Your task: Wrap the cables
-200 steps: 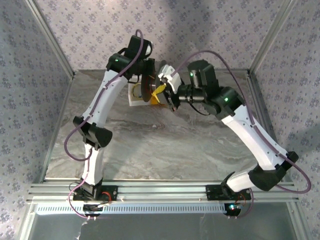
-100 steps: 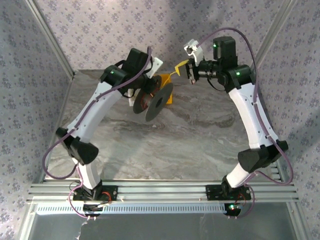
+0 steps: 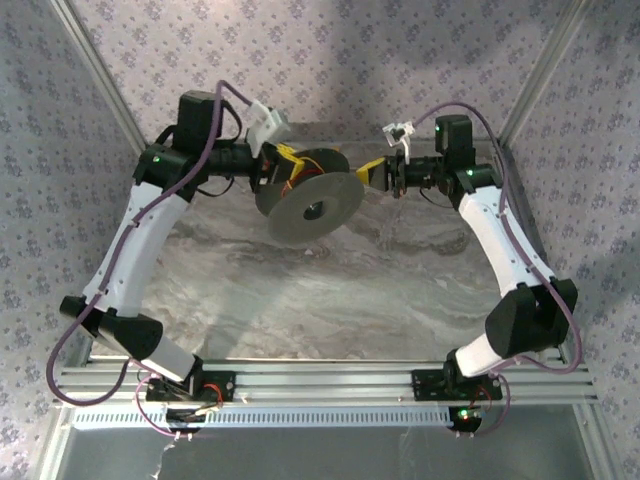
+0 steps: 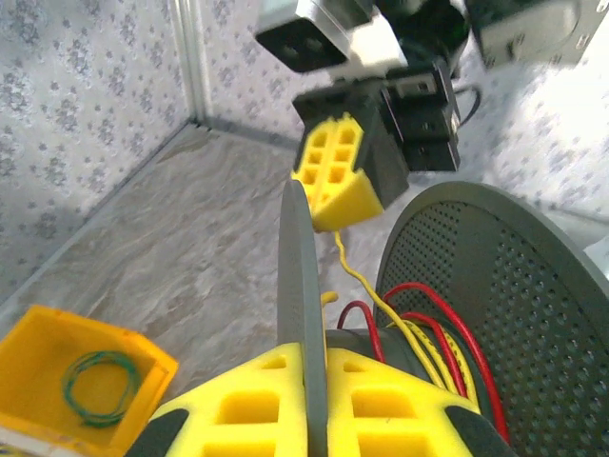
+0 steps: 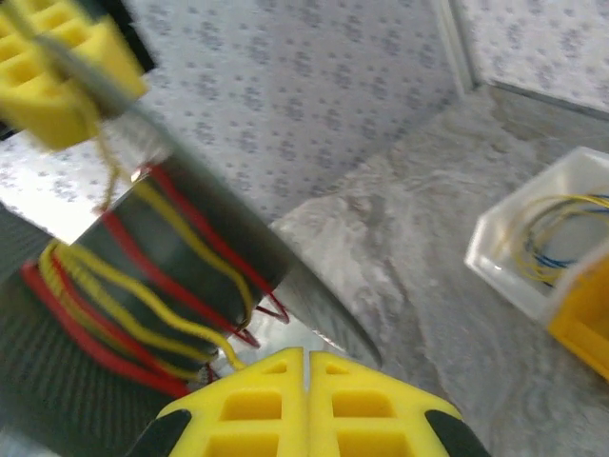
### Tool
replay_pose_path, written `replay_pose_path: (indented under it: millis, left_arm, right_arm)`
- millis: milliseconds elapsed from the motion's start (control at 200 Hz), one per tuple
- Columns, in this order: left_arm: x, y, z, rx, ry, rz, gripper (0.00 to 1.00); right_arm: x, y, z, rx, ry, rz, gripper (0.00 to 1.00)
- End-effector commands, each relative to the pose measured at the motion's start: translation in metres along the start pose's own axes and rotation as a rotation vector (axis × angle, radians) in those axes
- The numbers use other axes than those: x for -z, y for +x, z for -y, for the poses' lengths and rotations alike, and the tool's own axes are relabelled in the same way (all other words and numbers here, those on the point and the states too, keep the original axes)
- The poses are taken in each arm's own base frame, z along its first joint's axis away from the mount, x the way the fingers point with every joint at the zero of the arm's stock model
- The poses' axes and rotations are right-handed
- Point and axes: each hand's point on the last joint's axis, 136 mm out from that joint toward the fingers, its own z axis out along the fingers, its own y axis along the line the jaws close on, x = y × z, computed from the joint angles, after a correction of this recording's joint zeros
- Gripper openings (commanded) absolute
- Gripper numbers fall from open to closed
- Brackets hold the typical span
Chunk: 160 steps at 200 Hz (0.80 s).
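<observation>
A dark grey spool hangs in the air at the back of the table, its flat flange tilted. My left gripper is shut on the edge of one flange, yellow pads on both sides. A thin yellow cable runs from the spool's core, where yellow and red turns lie wound, up to my right gripper. The right gripper stands just right of the spool with its pads shut on the yellow cable's end.
A yellow bin holding a small green cable coil sits on the marble table below the spool. A white bin with thin yellow and blue cables stands beside the yellow bin. Patterned walls close in behind.
The left arm swung left, carrying the spool up and turning its flange. The right gripper dropped lower and closer to the spool, the cable still in it.
</observation>
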Motion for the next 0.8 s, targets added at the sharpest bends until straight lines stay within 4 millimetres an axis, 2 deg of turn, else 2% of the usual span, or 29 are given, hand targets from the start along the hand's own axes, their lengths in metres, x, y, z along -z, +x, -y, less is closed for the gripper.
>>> replay_pose_path:
  millis: [0, 225, 470, 580, 795]
  left_arm:
    - [0.067, -0.071, 0.095, -0.149, 0.314, 0.260, 0.00]
    - [0.064, -0.095, 0.101, -0.200, 0.383, 0.323, 0.00]
    - [0.061, -0.123, 0.082, -0.213, 0.274, 0.407, 0.00]
    - [0.056, -0.128, 0.074, -0.203, 0.243, 0.434, 0.00]
    - [0.036, -0.127, 0.052, -0.156, 0.155, 0.450, 0.00]
  right_arm:
    - [0.020, -0.001, 0.037, 0.031, 0.114, 0.083, 0.00]
    - [-0.011, 0.023, -0.011, 0.026, -0.130, 0.021, 0.00]
    - [-0.035, 0.043, -0.062, 0.041, -0.335, -0.056, 0.00]
    - [-0.035, 0.041, -0.076, 0.065, -0.368, -0.060, 0.00]
    - [-0.022, 0.022, -0.098, 0.136, -0.377, -0.037, 0.00]
